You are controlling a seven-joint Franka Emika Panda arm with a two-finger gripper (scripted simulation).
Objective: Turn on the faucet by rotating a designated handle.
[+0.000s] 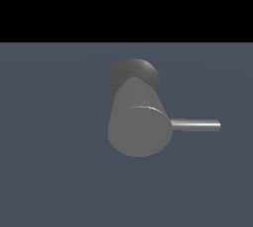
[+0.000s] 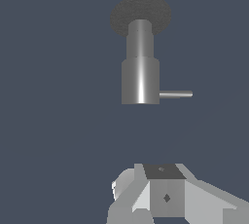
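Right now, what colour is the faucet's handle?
Shiny silver-grey, clearest in the exterior view: the handle on the faucet.

You have the faucet (image 1: 137, 122) standing on the surface (image 1: 49, 171), its round base (image 1: 133, 73) behind the wide end. The handle (image 1: 195, 125) sticks out sideways toward the exterior view's right. In the wrist view, the gripper (image 2: 160, 194) sits well apart from the faucet.
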